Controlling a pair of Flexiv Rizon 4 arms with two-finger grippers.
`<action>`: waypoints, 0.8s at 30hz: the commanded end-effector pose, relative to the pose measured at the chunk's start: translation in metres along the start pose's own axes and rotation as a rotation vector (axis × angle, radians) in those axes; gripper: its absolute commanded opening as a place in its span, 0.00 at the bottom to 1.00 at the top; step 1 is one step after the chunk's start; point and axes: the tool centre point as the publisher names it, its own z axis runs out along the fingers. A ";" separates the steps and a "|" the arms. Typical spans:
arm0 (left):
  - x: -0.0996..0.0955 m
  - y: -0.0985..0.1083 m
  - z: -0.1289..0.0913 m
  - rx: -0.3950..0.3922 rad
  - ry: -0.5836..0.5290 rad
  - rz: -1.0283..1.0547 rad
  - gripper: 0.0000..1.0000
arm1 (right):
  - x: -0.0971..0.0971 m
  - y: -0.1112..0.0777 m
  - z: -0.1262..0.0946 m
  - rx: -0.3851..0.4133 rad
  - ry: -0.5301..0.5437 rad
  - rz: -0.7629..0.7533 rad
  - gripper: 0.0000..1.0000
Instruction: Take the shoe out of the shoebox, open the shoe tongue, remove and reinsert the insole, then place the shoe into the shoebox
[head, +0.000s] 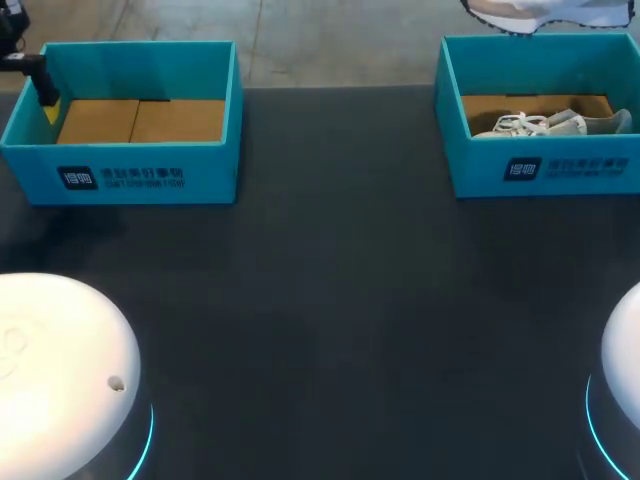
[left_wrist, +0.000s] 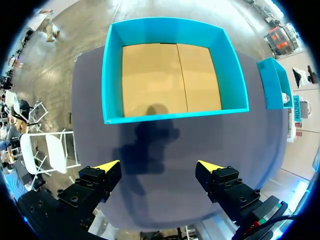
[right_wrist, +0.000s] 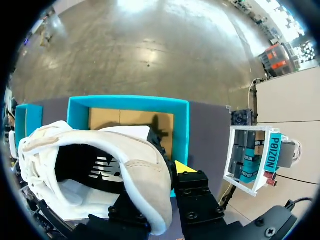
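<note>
The left tool (left_wrist: 157, 164) hangs wide open, empty, before the bare teal cardboard shoebox (left_wrist: 111, 75). The right tool (right_wrist: 172, 172) clamps the white suede sneaker (right_wrist: 135, 160) by its collar, above the other teal shoebox (right_wrist: 130, 102). Taking out seems done; next it should reach the dark bench (head: 330, 300) for opening the tongue.

- The head view looks down from above and behind onto the dark surface (head: 330, 300), with the left shoebox (head: 215, 170) and right shoebox (head: 480, 170) at its far edge.
- The left wrist view hangs high over the left shoebox (left_wrist: 112, 75), facing down past its tool (left_wrist: 159, 167). The right shoebox (left_wrist: 272, 85) sits off to the side.
- The right wrist view sits close behind a white shoe (right_wrist: 145, 165), facing down on the right shoebox (right_wrist: 181, 130).
</note>
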 end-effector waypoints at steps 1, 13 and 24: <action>0.000 0.001 0.000 0.002 -0.002 0.001 1.00 | 0.004 -0.002 0.016 -0.018 -0.006 -0.002 0.00; 0.000 0.001 0.000 0.002 -0.002 0.001 1.00 | 0.011 -0.011 0.058 -0.022 -0.007 0.000 0.00; 0.000 0.001 0.000 0.002 -0.002 0.001 1.00 | 0.009 -0.006 0.091 -0.001 -0.003 0.013 0.00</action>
